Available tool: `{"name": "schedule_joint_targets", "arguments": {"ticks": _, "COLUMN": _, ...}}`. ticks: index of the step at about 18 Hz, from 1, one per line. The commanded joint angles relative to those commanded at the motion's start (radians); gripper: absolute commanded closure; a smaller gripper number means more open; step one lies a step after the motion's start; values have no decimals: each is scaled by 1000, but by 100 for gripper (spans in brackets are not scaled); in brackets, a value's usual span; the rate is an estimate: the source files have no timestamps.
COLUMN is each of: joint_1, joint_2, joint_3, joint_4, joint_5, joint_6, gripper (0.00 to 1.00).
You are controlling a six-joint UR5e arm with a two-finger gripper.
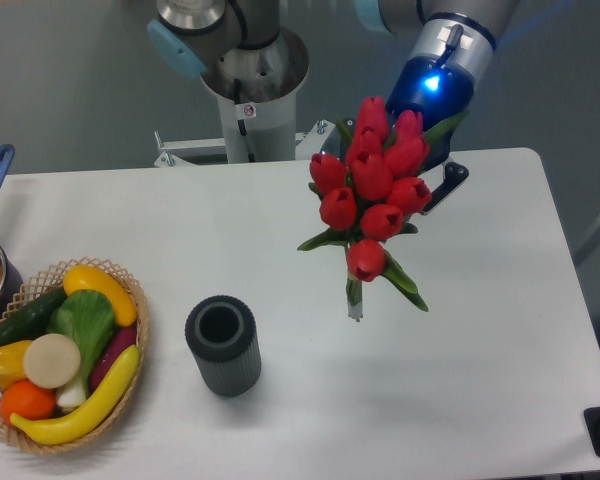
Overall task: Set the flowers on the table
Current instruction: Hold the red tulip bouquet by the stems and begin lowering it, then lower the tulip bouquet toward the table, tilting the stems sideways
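Holding the flowers (372, 195) aloft, the gripper (435, 170) sits mostly hidden behind the blooms, so its opening cannot be told, though it evidently carries the bunch. Stem tips hang over the table (280, 230), right of the dark cup (223, 345). Lowering and release remain.

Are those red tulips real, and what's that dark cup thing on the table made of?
The flowers look artificial, probably plastic or fabric: the buds are uniformly red, smooth and identical, with stiff leaves. The dark cylinder seems to be matte grey plastic or rubber, judging by its ribbed wall and lack of shine. The table looks like smooth matte white laminate, though that is uncertain.
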Motion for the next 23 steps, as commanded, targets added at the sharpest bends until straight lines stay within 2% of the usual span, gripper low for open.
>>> {"name": "schedule_joint_targets", "arguments": {"ticks": 3, "joint_1": -12, "joint_2": 18, "joint_3": -3, "joint_4": 0, "joint_5": 109, "joint_6": -2, "gripper": 55}}
{"name": "schedule_joint_targets", "arguments": {"ticks": 9, "joint_1": -89, "joint_2": 20, "joint_3": -5, "joint_4": -3, "joint_5": 314, "joint_6": -2, "gripper": 55}}
{"name": "schedule_joint_targets", "arguments": {"ticks": 17, "joint_1": -250, "joint_2": -43, "joint_3": -3, "joint_4": -3, "joint_5": 739, "joint_6": 9, "gripper": 55}}
{"name": "schedule_joint_targets", "arguments": {"ticks": 23, "joint_1": -282, "joint_2": -78, "joint_3": -24, "joint_4": -9, "joint_5": 951, "joint_6": 38, "gripper": 55}}
